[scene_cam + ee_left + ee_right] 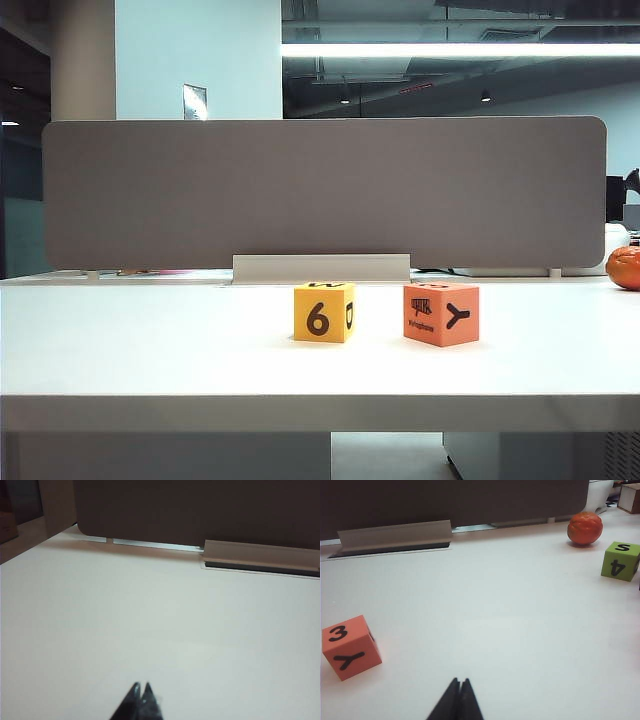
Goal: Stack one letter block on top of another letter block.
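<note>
Exterior view: yellow block [323, 312] sits on the table [150, 350], orange block [441, 313] near at its 3 o'clock. Left wrist view: left gripper [140, 687] closed, empty, over bare table. Right wrist view: right gripper [459, 681] closed, empty; orange block at its 10 o'clock.

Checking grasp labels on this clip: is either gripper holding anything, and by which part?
Nothing is held. The left gripper and right gripper are shut on nothing above the white table.
</note>
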Controlling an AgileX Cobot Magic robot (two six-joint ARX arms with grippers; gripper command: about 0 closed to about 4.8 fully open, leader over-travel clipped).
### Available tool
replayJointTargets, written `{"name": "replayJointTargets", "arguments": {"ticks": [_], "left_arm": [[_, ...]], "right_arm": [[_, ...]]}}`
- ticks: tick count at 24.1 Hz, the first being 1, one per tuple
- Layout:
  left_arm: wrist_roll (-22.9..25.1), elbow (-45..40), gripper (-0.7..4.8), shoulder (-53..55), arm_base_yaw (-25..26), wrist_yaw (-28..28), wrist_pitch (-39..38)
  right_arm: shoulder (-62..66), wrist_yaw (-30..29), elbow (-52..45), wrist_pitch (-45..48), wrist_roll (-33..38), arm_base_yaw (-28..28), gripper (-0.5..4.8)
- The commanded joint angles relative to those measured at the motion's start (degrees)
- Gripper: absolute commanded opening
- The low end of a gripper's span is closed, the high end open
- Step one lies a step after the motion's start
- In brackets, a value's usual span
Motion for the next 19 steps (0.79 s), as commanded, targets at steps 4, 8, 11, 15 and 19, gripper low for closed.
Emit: {"name": "replayJointTargets", "arguments": {"ticks": [4,8,11,15,19], "left_arm": [[0.1,0.2,-0.06,0.0,0.0,0.0,0.7],[4.7,0.2,-0.06,0.0,0.0,-0.3,0.8],[5.2,0.2,-0.06,0.0,0.0,0.0,0.7],[5.2,0.2,-0.06,0.0,0.0,0.0,0.8],[5.2,0.2,-0.06,0.0,0.0,0.0,0.7]], "right_arm": [[-0.1,0.1,-0.3,0.6,0.0,0.0,-0.01],[-0.1,0.1,-0.3,0.6,0.0,0.0,-0.01],[-0.1,0.1,-0.3,0.6,0.0,0.0,-0.01],[-0.1,0.0,-0.3,0.7,0.0,0.0,-0.01],[-0.1,0.0,-0.3,0.7,0.0,0.0,-0.01]]}}
